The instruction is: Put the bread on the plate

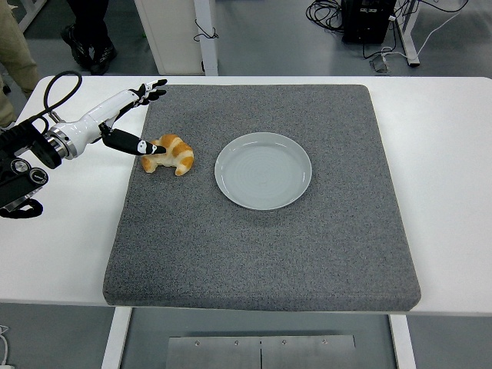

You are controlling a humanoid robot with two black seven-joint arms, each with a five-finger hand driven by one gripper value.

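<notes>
Fingers spread and holding nothing, our left hand (131, 115) reaches in from the left edge of the frame; its thumb tip meets the left end of the croissant (169, 154); the croissant lies on the grey mat (261, 254), left of centre; just to its right we see the white plate (264, 171), bare.

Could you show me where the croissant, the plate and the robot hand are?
croissant (172, 154), head view, on its striped middle.
plate (263, 171), head view, on its bare centre.
left robot hand (127, 117), head view, on the white palm beside the croissant.
</notes>
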